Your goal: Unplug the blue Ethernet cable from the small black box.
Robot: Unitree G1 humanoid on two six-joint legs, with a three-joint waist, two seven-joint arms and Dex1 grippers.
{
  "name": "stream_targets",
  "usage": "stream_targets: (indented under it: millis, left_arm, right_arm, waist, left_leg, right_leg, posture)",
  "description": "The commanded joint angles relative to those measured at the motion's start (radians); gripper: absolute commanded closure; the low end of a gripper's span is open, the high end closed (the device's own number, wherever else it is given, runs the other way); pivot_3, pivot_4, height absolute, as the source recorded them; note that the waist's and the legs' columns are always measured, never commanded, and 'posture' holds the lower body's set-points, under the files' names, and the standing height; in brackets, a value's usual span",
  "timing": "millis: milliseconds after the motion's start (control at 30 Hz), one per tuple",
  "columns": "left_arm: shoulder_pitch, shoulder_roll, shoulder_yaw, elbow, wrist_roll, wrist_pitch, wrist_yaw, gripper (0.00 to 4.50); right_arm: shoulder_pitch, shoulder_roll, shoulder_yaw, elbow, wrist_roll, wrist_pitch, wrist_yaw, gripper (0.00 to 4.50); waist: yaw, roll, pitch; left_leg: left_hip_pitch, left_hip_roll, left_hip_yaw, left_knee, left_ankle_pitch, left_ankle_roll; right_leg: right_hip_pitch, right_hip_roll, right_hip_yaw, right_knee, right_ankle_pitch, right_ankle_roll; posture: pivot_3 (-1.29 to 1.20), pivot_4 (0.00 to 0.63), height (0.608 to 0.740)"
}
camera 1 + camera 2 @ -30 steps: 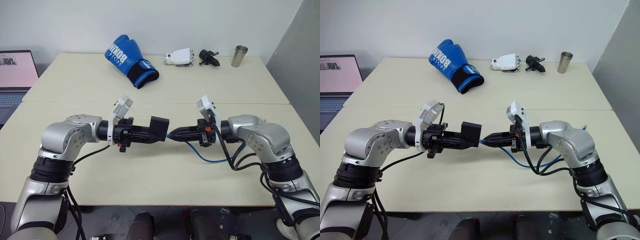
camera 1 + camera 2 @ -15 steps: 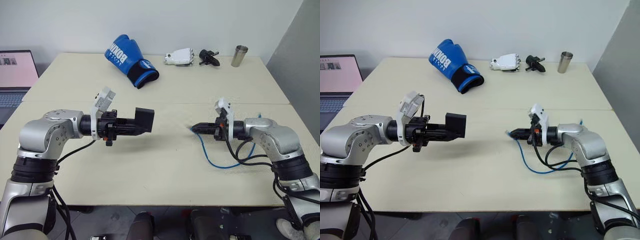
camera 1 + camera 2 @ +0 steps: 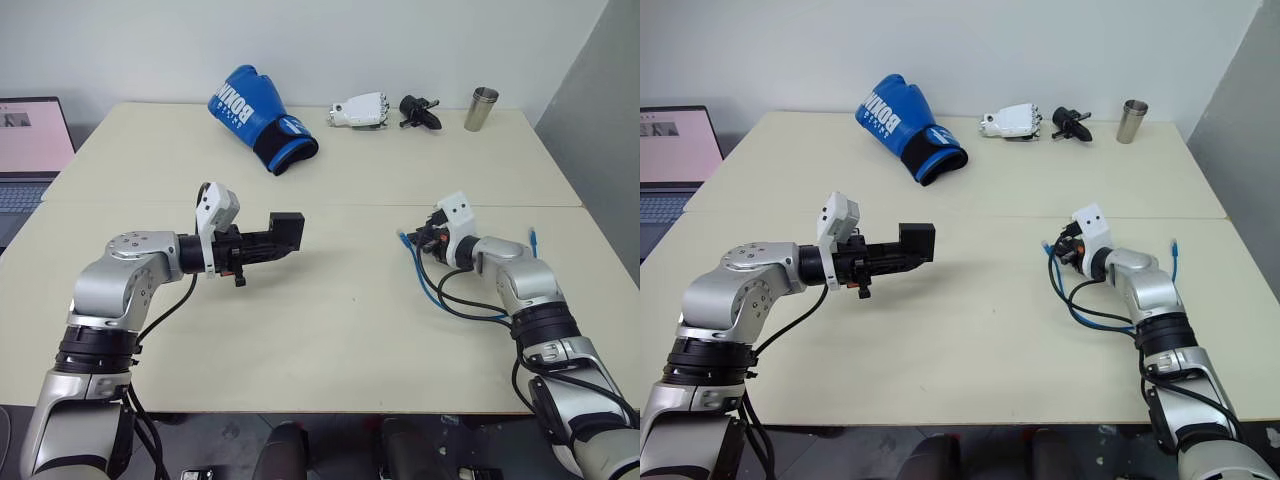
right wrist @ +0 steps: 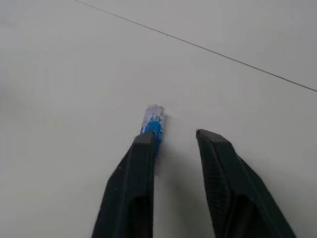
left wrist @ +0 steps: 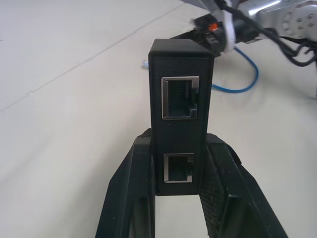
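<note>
Left eye view: the unplugging looks done — box and cable are well apart.
Left claw point(image 3: 285, 236): clamped together on the small black box point(image 3: 287, 233), holding it up off the surface, its port face turned toward the wrist.
Small black box, handling: rigid, light, matte and textured, so it should not slip; the left wrist view shows the fingers point(image 5: 130, 198) pinching its two flat sides low down, which keeps both ports free — a sound place to hold.
Blue Ethernet cable point(image 3: 425, 285): lying in loose loops on the surface near the right arm, one clear plug by the claw, the other out past the forearm.
Cable, handling: thin, limp and light; it will trail and curl. The plug body is the place to take it, not the cord; the clip is likely fragile.
Right claw point(image 4: 171, 136): fingers apart, the plug point(image 4: 152, 119) resting against one fingertip, not pinched.
Count: one box with two ports, both empty; one cable with two plugs; two claws.
</note>
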Motion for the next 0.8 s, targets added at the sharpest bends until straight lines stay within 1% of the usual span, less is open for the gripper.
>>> stream_targets:
  millis: [33,67,133,167,200,233,267,400,433,500,600,767,800]
  left_arm:
    - [-0.008,-0.03,0.053,0.024,0.035,-0.089,0.079,3.71]
    - [-0.01,-0.05,0.063,0.053,0.065,-0.143,0.125,3.71]
    - [-0.018,-0.099,0.073,0.138,0.162,-0.313,0.259,3.71]
    - [-0.02,-0.119,0.077,0.173,0.193,-0.371,0.302,3.71]
    - [-0.021,-0.13,0.079,0.195,0.209,-0.403,0.322,3.71]
    - [-0.02,-0.145,0.084,0.222,0.226,-0.443,0.352,3.71]
    - [-0.017,-0.168,0.092,0.266,0.249,-0.491,0.405,3.71]
    - [-0.02,-0.229,0.118,0.435,0.311,-0.632,0.559,3.71]
    - [-0.019,-0.232,0.104,0.486,0.35,-0.695,0.594,3.71]
    - [-0.035,-0.251,0.112,0.579,0.37,-0.744,0.653,3.71]
    - [-0.054,-0.268,0.129,0.663,0.356,-0.745,0.668,3.71]
    - [-0.051,-0.282,0.135,0.723,0.346,-0.722,0.661,3.71]
    - [-0.049,-0.279,0.132,0.727,0.351,-0.721,0.657,3.36]
  right_arm:
    - [-0.003,-0.013,-0.054,-0.143,0.05,0.055,0.028,1.99]
    - [0.0,-0.02,-0.062,-0.19,0.063,0.073,0.038,1.77]
    - [0.014,-0.044,-0.047,-0.305,0.095,0.087,0.104,1.3]
    - [0.024,-0.05,-0.036,-0.354,0.114,0.096,0.138,0.98]
    - [0.03,-0.053,-0.03,-0.383,0.127,0.104,0.158,0.87]
    - [0.039,-0.052,-0.021,-0.42,0.141,0.116,0.175,0.56]
    - [0.047,-0.044,-0.001,-0.458,0.142,0.12,0.181,0.46]
    - [0.061,-0.02,0.064,-0.528,0.109,0.102,0.185,0.42]
    - [0.063,-0.018,0.087,-0.533,0.087,0.082,0.186,0.42]
    - [0.065,-0.014,0.115,-0.544,0.073,0.071,0.192,0.42]
    - [0.066,-0.01,0.129,-0.555,0.069,0.073,0.197,0.42]
    - [0.068,-0.009,0.132,-0.562,0.067,0.074,0.198,0.42]
    - [0.068,-0.01,0.132,-0.564,0.067,0.074,0.198,0.42]
  waist:
    - [0.0,0.0,0.0]
    - [0.0,0.0,0.0]
    - [0.003,0.001,0.0]
    - [0.004,0.001,0.0]
    - [0.003,0.0,0.0]
    - [0.003,0.0,0.0]
    - [0.003,0.0,0.0]
    - [0.001,0.0,0.0]
    - [0.002,0.0,0.0]
    - [0.002,0.0,0.0]
    - [0.003,0.0,0.0]
    - [0.005,0.0,-0.001]
    - [0.004,0.0,-0.001]
  left_leg:
    - [0.0,0.0,0.0,0.0,0.0,0.0]
    - [0.0,0.0,0.0,0.0,0.0,0.0]
    - [0.0,0.0,-0.001,0.001,0.0,0.0]
    - [0.0,0.0,-0.001,0.001,0.0,0.0]
    - [0.0,0.0,-0.001,0.001,0.0,0.0]
    - [0.0,0.0,-0.001,0.001,0.0,0.0]
    - [-0.001,0.0,-0.001,0.001,0.0,0.0]
    - [-0.001,0.0,-0.001,0.001,0.0,0.0]
    - [-0.001,0.0,-0.001,0.001,0.0,0.0]
    - [-0.001,0.0,-0.001,0.001,0.0,0.0]
    - [-0.001,-0.001,-0.002,0.002,0.0,0.0]
    - [-0.002,-0.002,-0.003,0.002,0.0,0.0]
    - [-0.002,-0.002,-0.003,0.002,0.0,0.0]
  right_leg:
    - [0.0,0.0,0.0,0.0,0.0,0.0]
    - [0.0,0.0,0.0,0.0,0.0,0.0]
    - [0.0,0.0,-0.001,0.0,0.0,0.0]
    - [0.0,-0.001,-0.001,0.0,0.0,0.0]
    - [0.0,-0.001,-0.001,0.0,0.0,0.0]
    - [0.0,0.0,-0.001,0.0,0.0,0.0]
    - [0.0,-0.001,-0.001,0.0,0.0,0.0]
    - [0.0,-0.001,-0.001,0.0,0.0,0.0]
    - [0.0,-0.001,-0.001,0.0,0.0,0.0]
    - [0.0,-0.001,-0.002,0.0,0.0,0.0]
    - [0.0,-0.001,-0.002,0.0,0.0,0.0]
    - [0.0,-0.001,-0.003,0.0,0.0,0.0]
    - [0.0,-0.001,-0.003,0.001,0.0,0.0]
  posture:
    - [0.0,0.15,0.74]
    - [0.0,0.15,0.74]
    - [0.0,0.15,0.74]
    - [0.0,0.15,0.74]
    - [0.0,0.15,0.74]
    - [0.0,0.15,0.74]
    - [0.0,0.15,0.74]
    - [0.0,0.15,0.74]
    - [0.0,0.15,0.74]
    - [0.0,0.15,0.74]
    - [0.0,0.15,0.74]
    - [0.0,0.15,0.74]
    - [0.0,0.15,0.74]
